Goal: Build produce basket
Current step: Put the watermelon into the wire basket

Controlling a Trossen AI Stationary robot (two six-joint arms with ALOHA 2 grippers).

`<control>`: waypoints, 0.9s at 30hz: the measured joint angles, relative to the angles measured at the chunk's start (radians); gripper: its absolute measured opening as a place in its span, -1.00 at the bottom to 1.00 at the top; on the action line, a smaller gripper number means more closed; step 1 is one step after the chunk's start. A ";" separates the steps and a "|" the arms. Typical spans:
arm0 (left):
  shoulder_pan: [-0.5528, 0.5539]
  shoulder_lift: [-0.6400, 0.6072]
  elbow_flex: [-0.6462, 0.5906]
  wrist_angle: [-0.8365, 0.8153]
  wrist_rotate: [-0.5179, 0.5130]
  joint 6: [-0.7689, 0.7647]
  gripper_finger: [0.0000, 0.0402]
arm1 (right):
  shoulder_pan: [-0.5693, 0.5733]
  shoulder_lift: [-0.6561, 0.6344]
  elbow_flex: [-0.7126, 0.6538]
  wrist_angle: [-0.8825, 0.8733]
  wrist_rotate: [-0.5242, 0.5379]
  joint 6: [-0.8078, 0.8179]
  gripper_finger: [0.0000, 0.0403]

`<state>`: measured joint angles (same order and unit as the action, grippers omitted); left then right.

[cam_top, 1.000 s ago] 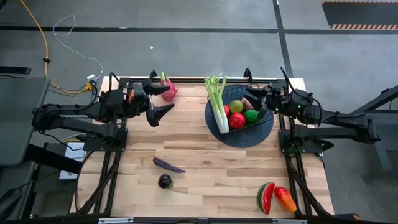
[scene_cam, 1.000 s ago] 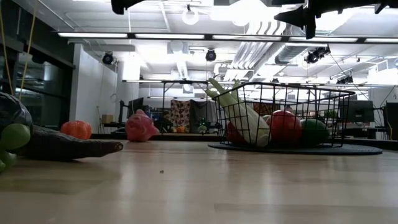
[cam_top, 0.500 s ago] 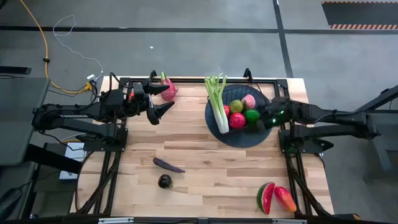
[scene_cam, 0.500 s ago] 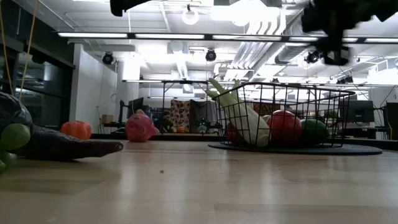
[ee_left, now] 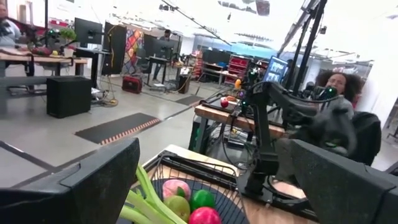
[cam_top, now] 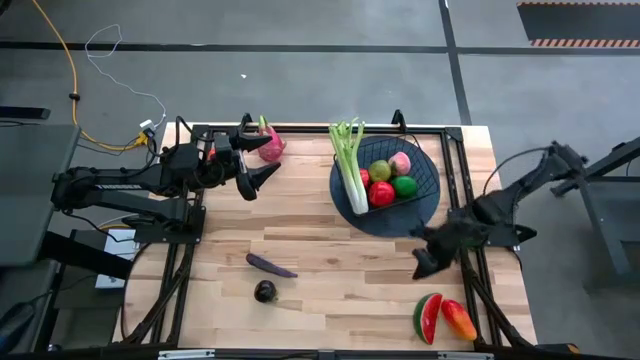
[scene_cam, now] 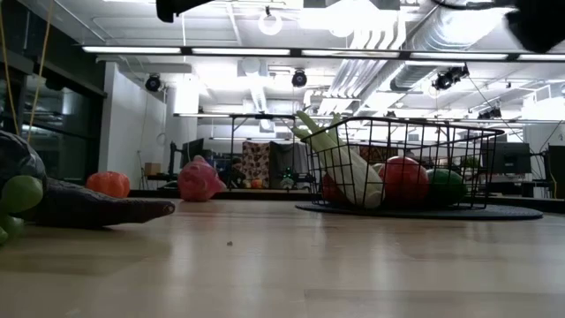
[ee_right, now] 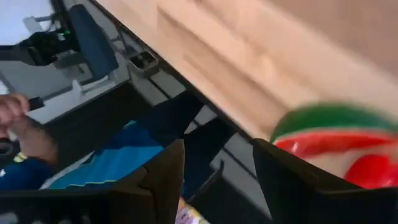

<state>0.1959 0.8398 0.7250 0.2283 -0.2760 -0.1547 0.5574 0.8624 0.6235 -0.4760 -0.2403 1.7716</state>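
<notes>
The black wire basket [cam_top: 420, 172] stands on a dark round mat. It holds the celery [cam_top: 349, 160], whose leafy end sticks out over the far rim, plus red, green, yellow-green and peach fruits. My right gripper [cam_top: 423, 262] hangs open between the mat and the watermelon slice [cam_top: 428, 317], which lies beside the mango [cam_top: 459, 320]; its wrist view shows the slice [ee_right: 336, 134] just ahead. My left gripper [cam_top: 257, 158] waits open at the far left, next to the pink dragon fruit [cam_top: 271, 143]. The eggplant [cam_top: 270, 265] and the dark round fruit [cam_top: 265, 291] lie on the table.
The dark mat [cam_top: 385, 222] reaches beyond the basket on the near side. A person's hand [ee_right: 13, 117] and blue sleeve show past the table's near edge in the right wrist view. Bare wood lies between the eggplant and the watermelon slice.
My right gripper has left the basket's far right side and swung toward the table's near right corner, and now points at the watermelon slice. The peach fruit, hidden under that gripper a second ago, now shows in the basket. The left arm has kept still.
</notes>
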 joint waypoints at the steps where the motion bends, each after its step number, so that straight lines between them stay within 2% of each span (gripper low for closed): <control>1: 0.000 0.000 0.000 0.000 0.000 0.007 0.99 | 0.046 0.026 0.002 0.020 0.019 0.060 -0.10; 6: 0.000 0.000 0.000 0.000 0.000 0.064 0.99 | 0.219 0.198 0.081 0.012 0.005 0.293 -0.10; 10: 0.000 0.000 0.000 0.000 0.000 0.100 0.99 | 0.279 0.340 0.195 -0.096 0.000 0.404 -0.10; 14: 0.000 0.000 0.000 0.000 0.000 0.114 0.99 | 0.267 0.496 0.317 -0.323 0.011 0.412 -0.10; 17: 0.000 0.000 0.000 0.000 0.000 0.114 0.99 | 0.249 0.595 0.390 -0.419 0.052 0.411 -0.10; 22: 0.000 0.000 0.000 0.000 0.000 0.114 0.99 | 0.240 0.715 0.459 -0.426 0.011 0.417 -0.10; 27: 0.000 0.000 0.000 0.000 0.000 0.114 0.99 | 0.241 0.788 0.468 -0.409 -0.038 0.520 -0.10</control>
<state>0.1963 0.8398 0.7250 0.2287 -0.2764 -0.0402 0.7983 1.6503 1.0917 -0.8846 -0.2787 2.2913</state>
